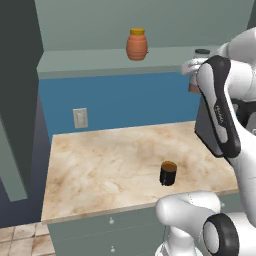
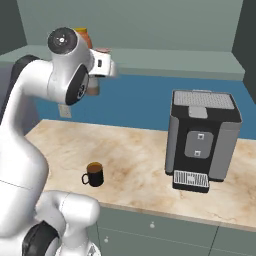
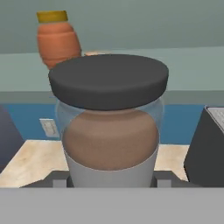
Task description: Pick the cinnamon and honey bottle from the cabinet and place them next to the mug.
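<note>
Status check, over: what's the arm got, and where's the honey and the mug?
Fingers shut on cinnamon, lifted off the shelf edge. Honey bottle on cabinet shelf. Mug alone on counter; coffee machine off to its right.

Kitchen: marble counter [image 1: 100, 165], coffee machine [image 2: 205, 137]

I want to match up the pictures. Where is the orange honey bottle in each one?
Left base view: honey bottle stands on the cabinet shelf, top middle.
Right base view: just its top peeks out behind the arm, upper left.
Hand view: upper left, behind the cinnamon.
Shared landmark: the cabinet shelf.
</note>
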Motion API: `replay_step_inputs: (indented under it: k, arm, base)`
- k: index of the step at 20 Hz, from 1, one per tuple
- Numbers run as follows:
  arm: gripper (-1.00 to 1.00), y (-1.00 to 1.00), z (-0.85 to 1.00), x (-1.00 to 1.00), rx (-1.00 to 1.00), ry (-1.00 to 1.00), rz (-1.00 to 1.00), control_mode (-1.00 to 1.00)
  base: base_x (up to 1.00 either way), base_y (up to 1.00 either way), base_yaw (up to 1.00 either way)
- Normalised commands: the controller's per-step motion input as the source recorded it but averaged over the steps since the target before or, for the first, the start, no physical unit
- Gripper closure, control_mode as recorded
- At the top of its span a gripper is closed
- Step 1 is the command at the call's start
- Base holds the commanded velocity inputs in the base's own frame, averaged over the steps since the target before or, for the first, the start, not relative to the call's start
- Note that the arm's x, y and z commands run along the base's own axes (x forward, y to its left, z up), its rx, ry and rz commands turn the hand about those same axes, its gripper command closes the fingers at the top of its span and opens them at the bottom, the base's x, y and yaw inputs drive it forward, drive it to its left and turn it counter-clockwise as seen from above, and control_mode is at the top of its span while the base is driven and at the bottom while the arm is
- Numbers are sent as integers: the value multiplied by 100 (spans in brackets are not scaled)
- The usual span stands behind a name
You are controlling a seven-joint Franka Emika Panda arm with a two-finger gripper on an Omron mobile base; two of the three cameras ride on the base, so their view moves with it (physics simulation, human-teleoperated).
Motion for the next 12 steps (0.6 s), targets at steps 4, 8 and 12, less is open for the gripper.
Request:
replay_step_inputs:
  k: [4,8,12]
  arm:
    - [100,-11,-53,-76,0,-1,25,-100]
    - [100,-27,-34,-33,0,0,34,-100]
    - [100,-38,-14,-19,-1,0,39,-100]
  base:
    - [0,0,0]
    - [0,0,0]
    - [0,0,0]
